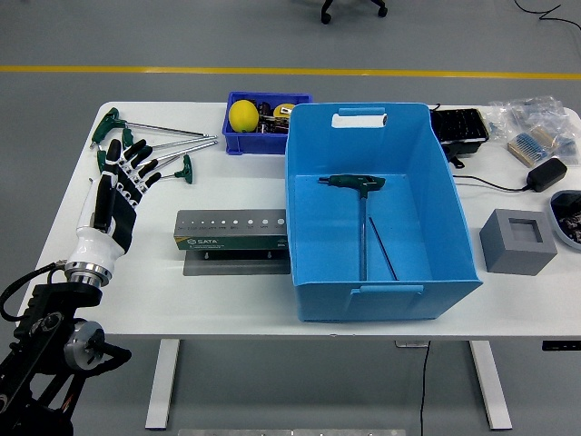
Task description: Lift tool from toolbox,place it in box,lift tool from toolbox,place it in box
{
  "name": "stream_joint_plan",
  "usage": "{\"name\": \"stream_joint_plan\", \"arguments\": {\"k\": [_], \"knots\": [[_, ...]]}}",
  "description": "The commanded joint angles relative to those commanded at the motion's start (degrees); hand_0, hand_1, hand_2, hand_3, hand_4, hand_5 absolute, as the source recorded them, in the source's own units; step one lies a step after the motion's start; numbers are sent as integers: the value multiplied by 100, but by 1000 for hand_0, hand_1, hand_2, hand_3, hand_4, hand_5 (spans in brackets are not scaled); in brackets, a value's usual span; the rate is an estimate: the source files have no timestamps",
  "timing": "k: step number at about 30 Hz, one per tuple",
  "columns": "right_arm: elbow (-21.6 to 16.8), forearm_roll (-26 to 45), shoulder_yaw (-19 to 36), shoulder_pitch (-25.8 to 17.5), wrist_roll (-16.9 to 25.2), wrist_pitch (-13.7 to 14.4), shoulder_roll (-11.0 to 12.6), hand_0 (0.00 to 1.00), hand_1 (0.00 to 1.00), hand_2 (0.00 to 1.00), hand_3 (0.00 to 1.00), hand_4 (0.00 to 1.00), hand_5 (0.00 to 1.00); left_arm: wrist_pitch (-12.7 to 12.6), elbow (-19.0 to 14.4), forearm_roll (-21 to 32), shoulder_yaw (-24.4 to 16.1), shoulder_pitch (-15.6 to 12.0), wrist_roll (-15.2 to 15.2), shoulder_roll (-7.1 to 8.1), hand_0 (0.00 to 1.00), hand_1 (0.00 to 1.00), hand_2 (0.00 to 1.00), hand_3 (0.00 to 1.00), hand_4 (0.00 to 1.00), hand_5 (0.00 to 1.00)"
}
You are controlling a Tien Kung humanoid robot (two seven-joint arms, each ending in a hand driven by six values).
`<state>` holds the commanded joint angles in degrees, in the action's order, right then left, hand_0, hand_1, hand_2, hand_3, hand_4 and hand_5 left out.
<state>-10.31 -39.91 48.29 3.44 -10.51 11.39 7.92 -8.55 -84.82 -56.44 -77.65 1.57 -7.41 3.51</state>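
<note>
over the white table (227,291), left robot hand (118,195) hovers open, empty, fingers toward green-handled wrenches (150,145).

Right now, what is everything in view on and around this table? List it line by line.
T-handle wrenches: several, green handles, table's far left.
T-handle wrench: one, green, inside blue box.
Blue box: one, table centre.
Tool holder: one, grey, left of box.
Small bin: one, dark blue, behind holder, holding a yellow ball.
Black tray: one, far right.
Grey block: one, right.
Power adapter: one, black, right edge.
Left hand: open, over the table's left, beside wrenches.
</note>
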Motion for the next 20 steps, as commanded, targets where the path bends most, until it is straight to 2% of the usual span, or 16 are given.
{"name": "stream_joint_plan", "arguments": {"k": [20], "knots": [[0,5,-19,-24,9,-3,-1,703,659,743,671,881,831,-21,36,65,112,-6,-3,32,876,945,960,873,998,928]]}}
